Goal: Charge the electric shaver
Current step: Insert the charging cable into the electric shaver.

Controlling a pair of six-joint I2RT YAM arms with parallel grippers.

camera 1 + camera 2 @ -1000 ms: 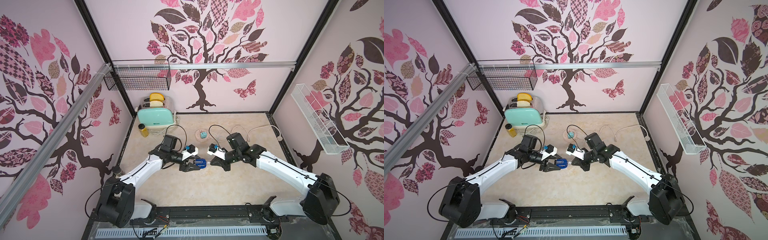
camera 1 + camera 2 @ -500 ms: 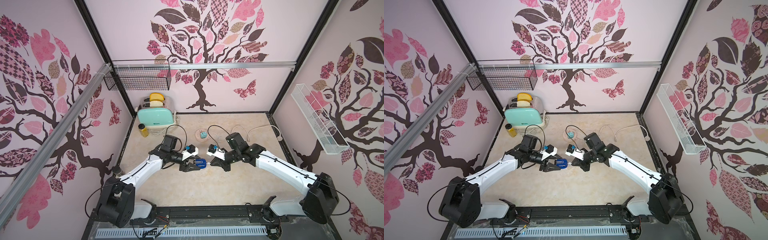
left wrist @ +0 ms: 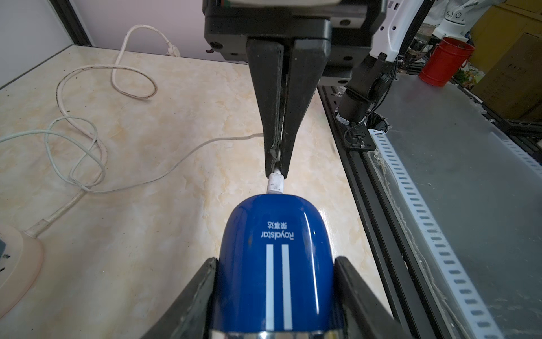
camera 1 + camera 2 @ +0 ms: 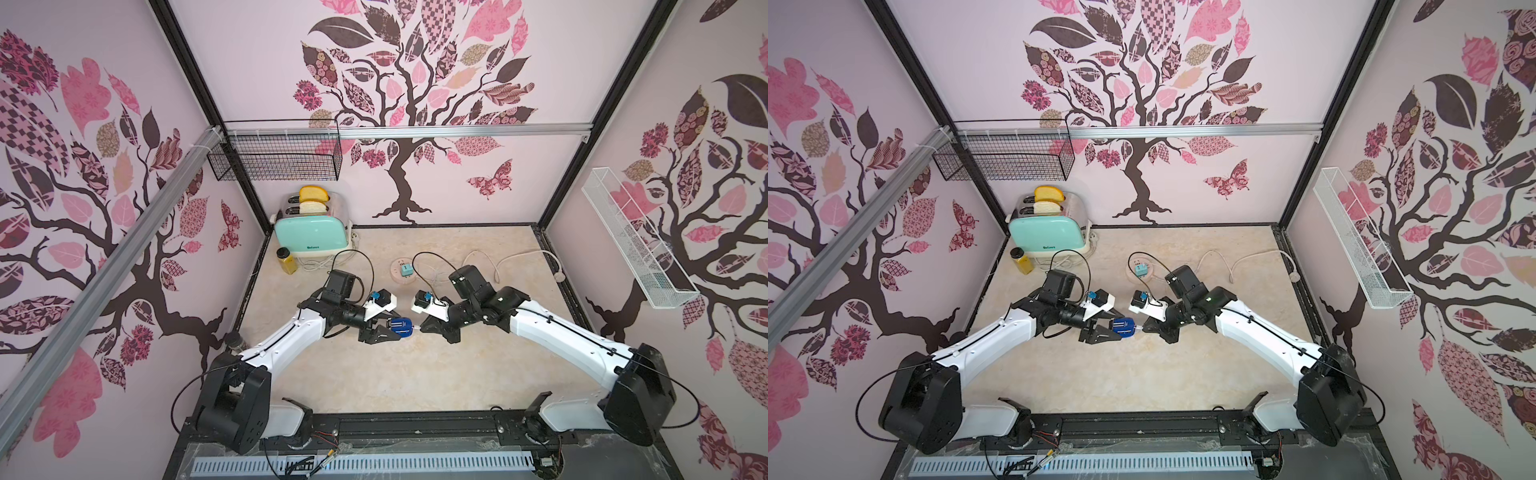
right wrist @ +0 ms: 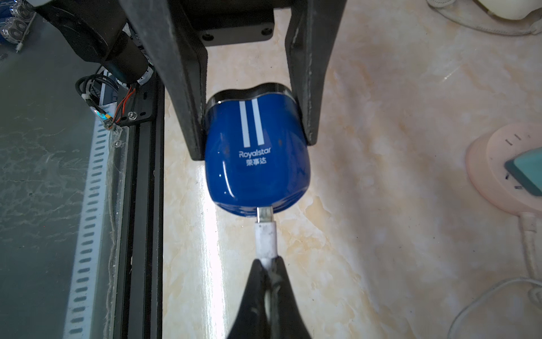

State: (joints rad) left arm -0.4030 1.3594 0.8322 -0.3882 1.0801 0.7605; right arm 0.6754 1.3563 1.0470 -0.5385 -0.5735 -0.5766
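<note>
while the left jaws clamp the electric shaver point(image 4: 401, 325) by its sides at mid-frame in both top views, low over the bench point(image 4: 374, 386), the right jaws are pinched shut on the white charging plug point(image 5: 266, 239) at its base. plug looks only partly in, so full seating is left, i judge. right wrist view shows bare metal tip outside the port. left wrist view hides that, and top views are too small.

left fingers point(image 4: 1098, 333) grip electric shaver point(image 4: 1123, 325) | right fingers point(image 4: 1153, 326) pinch white plug point(image 4: 1137, 328) at shaver's end
</note>
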